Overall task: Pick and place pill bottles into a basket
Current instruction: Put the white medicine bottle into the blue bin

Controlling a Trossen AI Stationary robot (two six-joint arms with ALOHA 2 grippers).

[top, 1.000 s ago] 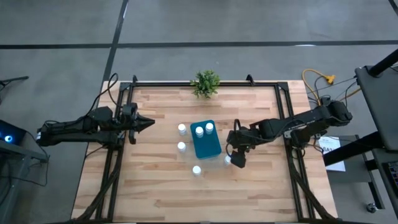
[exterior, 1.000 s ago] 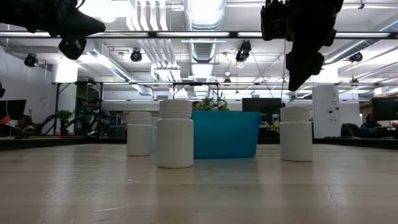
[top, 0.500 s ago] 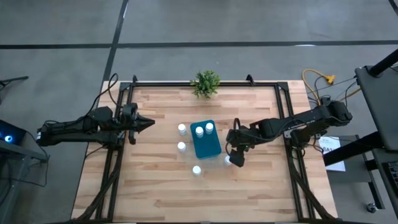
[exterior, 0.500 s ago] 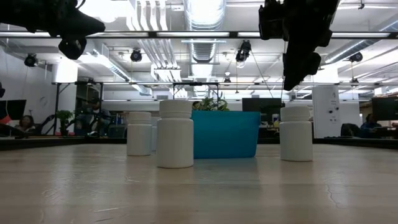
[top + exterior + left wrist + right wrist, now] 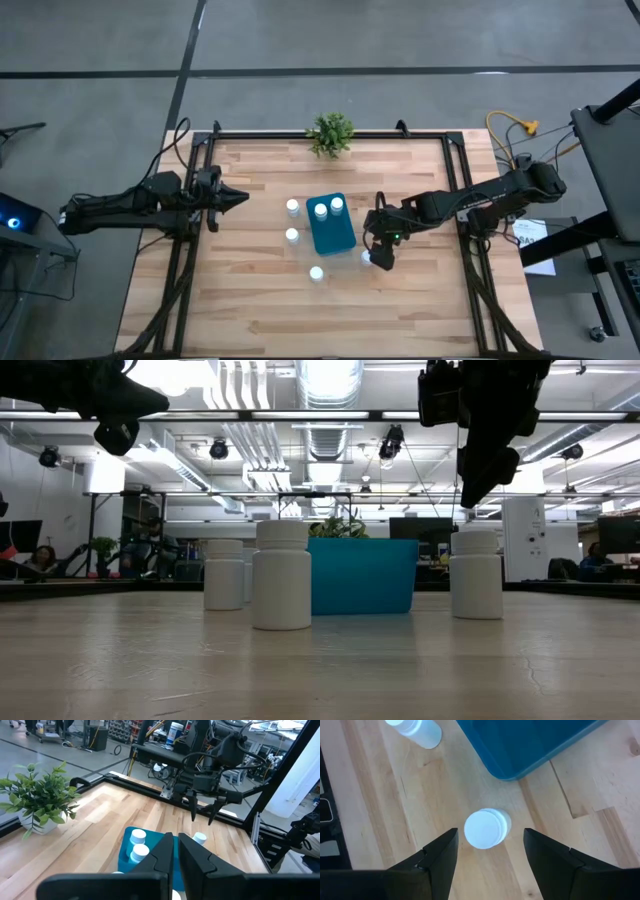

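Wood tabletop (image 5: 250,300): right pincer (image 5: 490,851) spread wide above upright white round-capped pill bottle (image 5: 486,827), empty; left pincer (image 5: 175,851) closed.

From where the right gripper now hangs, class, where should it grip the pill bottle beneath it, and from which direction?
Probably from straight above. The pill bottle stands upright on the table, apart from the basket, its round cap facing up. The right gripper is open, a finger on either side, so it could lower and close on the cap or the wall just below it.
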